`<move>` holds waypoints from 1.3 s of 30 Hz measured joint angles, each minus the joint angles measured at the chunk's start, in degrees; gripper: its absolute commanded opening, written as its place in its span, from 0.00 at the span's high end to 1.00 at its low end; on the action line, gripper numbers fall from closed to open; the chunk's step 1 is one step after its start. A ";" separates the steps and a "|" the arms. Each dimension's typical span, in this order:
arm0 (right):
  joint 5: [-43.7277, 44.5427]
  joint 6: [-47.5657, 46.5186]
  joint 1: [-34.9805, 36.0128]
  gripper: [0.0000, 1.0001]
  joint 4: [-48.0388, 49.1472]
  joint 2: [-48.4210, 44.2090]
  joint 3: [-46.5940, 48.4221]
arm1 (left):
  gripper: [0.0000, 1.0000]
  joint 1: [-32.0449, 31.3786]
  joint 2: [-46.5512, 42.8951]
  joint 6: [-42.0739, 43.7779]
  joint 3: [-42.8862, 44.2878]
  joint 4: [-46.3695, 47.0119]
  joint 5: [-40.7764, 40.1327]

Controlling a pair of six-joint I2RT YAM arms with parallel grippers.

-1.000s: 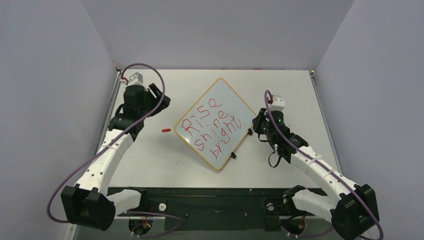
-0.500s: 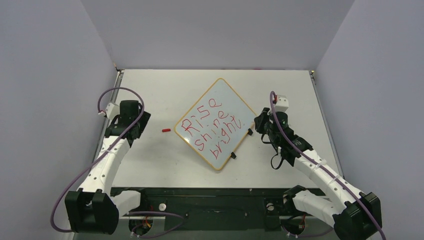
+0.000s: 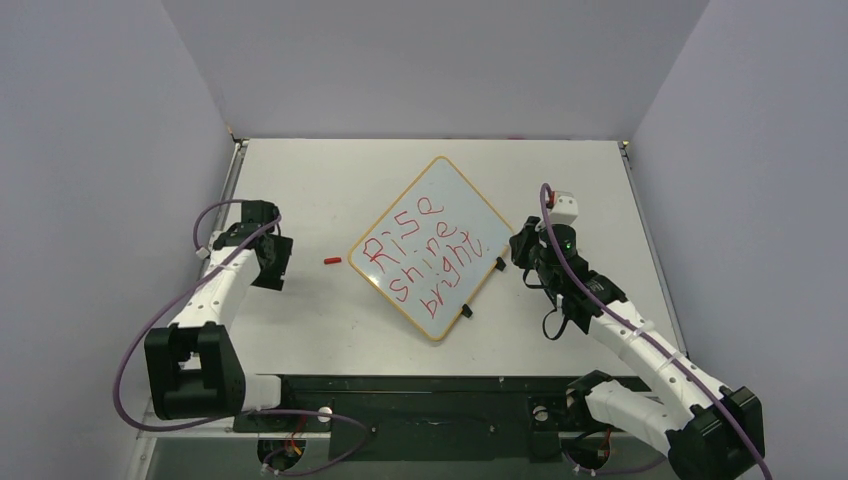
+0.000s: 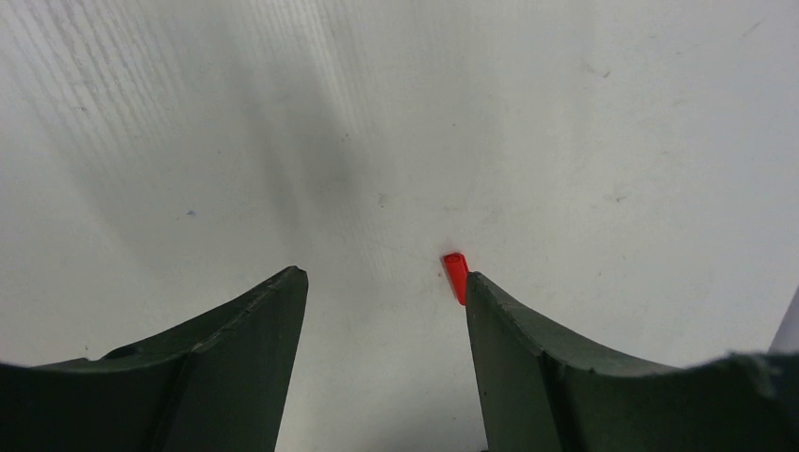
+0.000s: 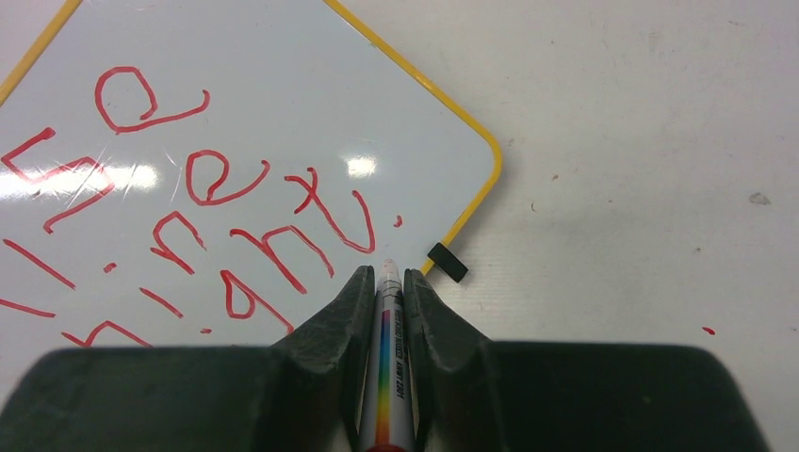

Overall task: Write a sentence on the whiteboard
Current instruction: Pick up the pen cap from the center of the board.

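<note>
Red writing [image 3: 425, 262] covers the whiteboard [image 3: 445, 195]; only wrist views show right tool [image 5: 386, 275] clenching a marker [image 5: 388, 348], left tool [image 4: 382, 280] released.

We see red lettering [image 5: 198, 202] on the white, orange-framed whiteboard [image 5: 283, 75] ahead of our right gripper [image 5: 386, 275]; its marker [image 5: 386, 377] is rainbow-striped.

Bright, even overhead light — glare spots on the whiteboard [image 5: 245, 141], soft shadows
</note>
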 measured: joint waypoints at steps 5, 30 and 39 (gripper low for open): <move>0.20 0.00 0.00 1.00 0.04 -0.07 -0.48 | 0.43 0.63 5.31 -1.66 2.14 -2.03 1.99; 1.90 -1.22 -0.02 1.00 -0.09 -0.57 -1.66 | 0.49 -5.14 24.81 -7.45 15.96 -2.95 11.61; 1.97 -1.31 -0.07 1.00 -0.07 -1.62 -1.88 | 0.49 -6.78 30.16 -9.66 19.32 -4.94 12.20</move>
